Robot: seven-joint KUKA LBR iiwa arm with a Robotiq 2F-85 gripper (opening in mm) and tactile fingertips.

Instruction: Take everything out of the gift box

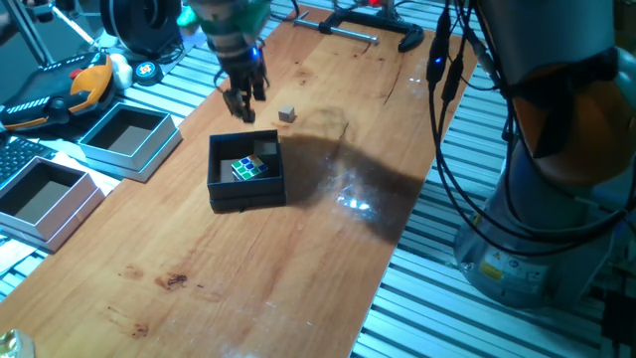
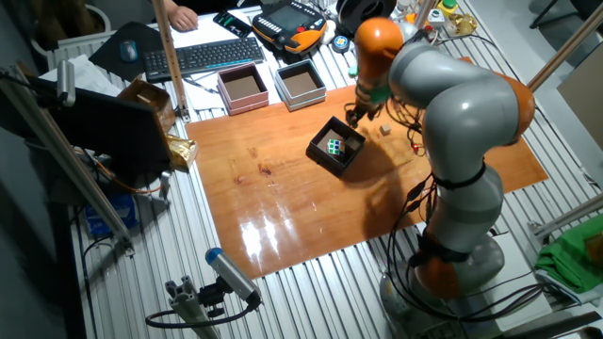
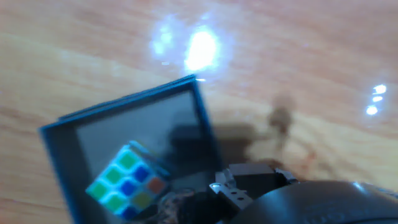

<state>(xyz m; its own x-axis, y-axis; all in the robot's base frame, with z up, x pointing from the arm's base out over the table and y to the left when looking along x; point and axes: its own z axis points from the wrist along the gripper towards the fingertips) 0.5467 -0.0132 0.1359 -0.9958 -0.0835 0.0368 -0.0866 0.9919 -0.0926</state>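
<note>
The small black gift box (image 1: 245, 191) sits mid-table and holds the puzzle cube (image 1: 248, 167) with green, white and blue squares. The pale beige-grey block (image 1: 288, 114) lies on the wood outside the box, behind it. My gripper (image 1: 245, 103) hovers well above the table beyond the box's far wall, left of the block, open and empty. The other fixed view shows the box (image 2: 326, 160), the cube (image 2: 335, 146), the block (image 2: 385, 129) and the gripper (image 2: 353, 115). The hand view shows the box's wall (image 3: 59, 124), the cube (image 3: 127, 180) and one finger (image 3: 249, 180).
Two larger light-blue boxes with brown insides (image 1: 129, 139) (image 1: 45, 199) stand off the table's left edge. An orange pendant (image 1: 84, 85) lies behind them. A black clamp (image 1: 368, 25) lies at the table's far end. The arm's base (image 1: 556, 149) stands at the right.
</note>
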